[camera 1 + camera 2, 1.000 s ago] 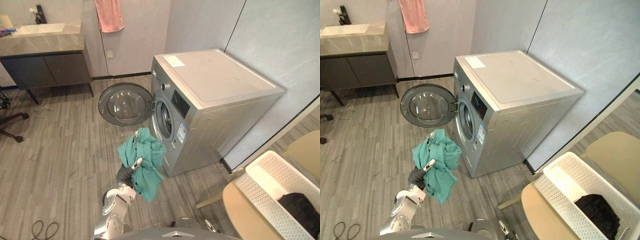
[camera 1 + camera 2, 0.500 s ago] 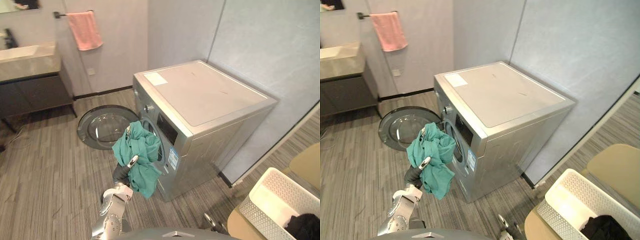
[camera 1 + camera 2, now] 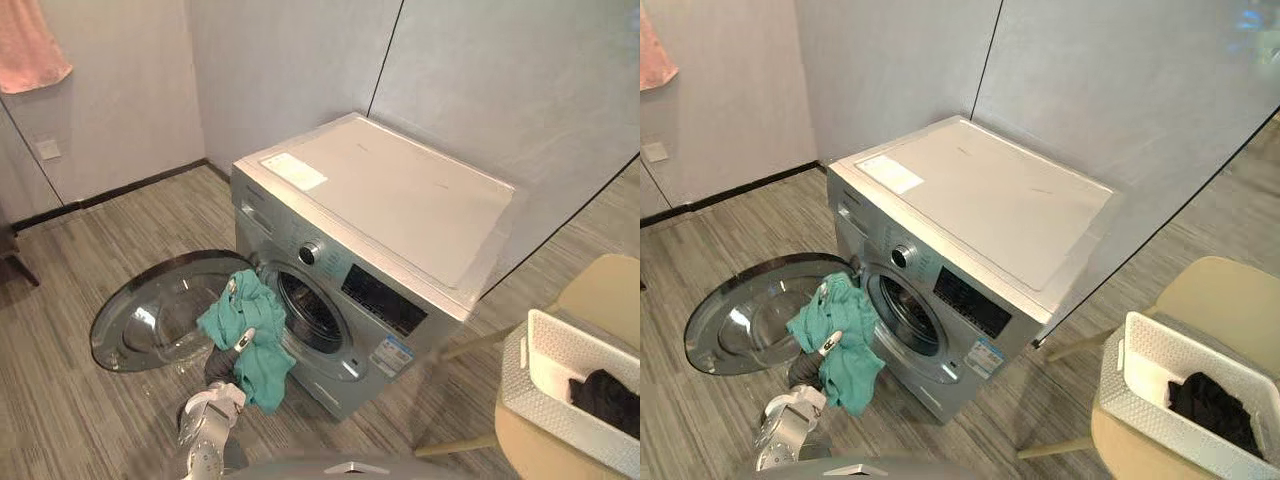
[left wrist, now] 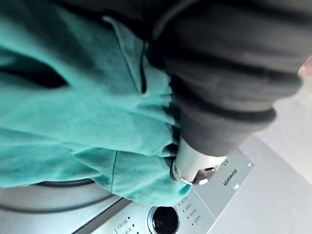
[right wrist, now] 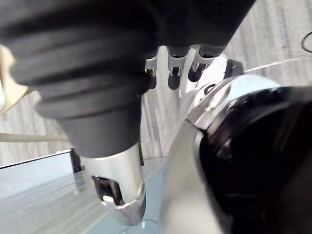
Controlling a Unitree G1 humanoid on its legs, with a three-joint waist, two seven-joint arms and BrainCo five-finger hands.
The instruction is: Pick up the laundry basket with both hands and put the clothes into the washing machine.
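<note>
Clothes of teal cloth (image 3: 252, 325) hang in a bunch from my left hand (image 3: 243, 340), whose fingers and thumb are curled tight into the folds. In the left wrist view my thumb presses the fabric close in front of the control panel (image 4: 214, 190). I hold the bundle off the floor (image 3: 80, 240), right in front of the washing machine (image 3: 400, 200). It sits at the left edge of the round drum opening (image 3: 312, 315) and covers part of that edge, outside the drum as far as I can see. The glass door (image 3: 150, 320) is swung wide open to the left of the opening, and the cloth hangs between the two, its lower end trailing down past the bottom of the opening. My right hand (image 5: 169, 66) appears in its own wrist view with its fingers loose and nothing held in them. Well apart from all this, off the machine's right front corner, the white perforated laundry basket (image 3: 1140, 395) rests on the seat of a beige chair (image 3: 1215, 300), close to the backrest. A dark garment (image 3: 1210, 405) lies in the bottom of the basket. A pink towel (image 3: 30, 45) hangs on the wall at the far left.
</note>
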